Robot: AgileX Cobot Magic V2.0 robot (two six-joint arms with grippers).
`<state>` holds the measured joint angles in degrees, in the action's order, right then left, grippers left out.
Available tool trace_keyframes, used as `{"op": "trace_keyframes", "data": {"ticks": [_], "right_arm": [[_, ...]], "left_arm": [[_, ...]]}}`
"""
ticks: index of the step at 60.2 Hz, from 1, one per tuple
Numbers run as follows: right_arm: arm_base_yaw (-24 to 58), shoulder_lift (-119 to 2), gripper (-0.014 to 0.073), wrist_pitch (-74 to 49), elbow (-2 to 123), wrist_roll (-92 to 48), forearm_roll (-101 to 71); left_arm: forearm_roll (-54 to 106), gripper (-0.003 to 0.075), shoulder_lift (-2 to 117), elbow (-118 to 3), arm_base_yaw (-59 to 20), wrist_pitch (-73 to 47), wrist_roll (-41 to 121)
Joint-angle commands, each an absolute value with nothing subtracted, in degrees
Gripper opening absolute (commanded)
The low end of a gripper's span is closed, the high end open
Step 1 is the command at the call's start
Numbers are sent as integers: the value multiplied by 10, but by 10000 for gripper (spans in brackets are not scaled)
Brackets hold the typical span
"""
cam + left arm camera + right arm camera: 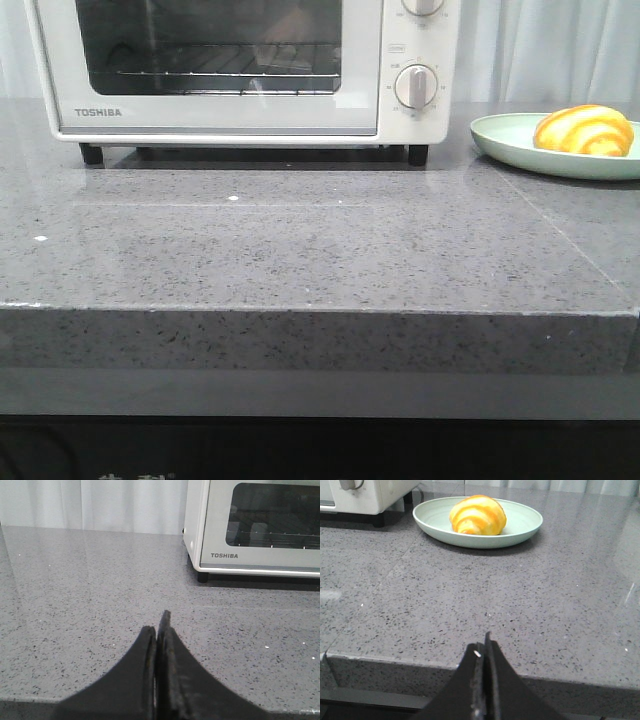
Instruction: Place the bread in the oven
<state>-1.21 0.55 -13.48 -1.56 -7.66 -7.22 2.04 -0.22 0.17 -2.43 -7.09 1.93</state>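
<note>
The bread (585, 131), a glossy golden-orange roll with paler stripes, lies on a pale green plate (500, 138) at the back right of the counter; it also shows in the right wrist view (477, 515). The white TOSHIBA oven (240, 115) stands at the back with its glass door closed, and also shows in the left wrist view (260, 560). My left gripper (160, 630) is shut and empty over the counter's front left, well short of the oven. My right gripper (484, 647) is shut and empty at the counter's front edge, well short of the plate. Neither gripper shows in the front view.
The grey speckled stone counter (300, 250) has a thick front edge (300, 340). The oven's knobs (416, 86) are on its right side, next to the plate. White curtains hang behind.
</note>
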Motion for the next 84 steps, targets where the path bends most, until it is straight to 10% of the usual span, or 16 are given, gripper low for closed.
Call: {"op": "trace_keyframes", "data": {"ticks": [1, 84], "right_arm": [[-16, 15, -66, -87, -12, -80, -72], [-16, 15, -66, -22, 8, -80, -77]], "left_arm": [[26, -20, -12, 6, -24, -26, 14], [24, -20, -10, -25, -24, 87, 14]]}}
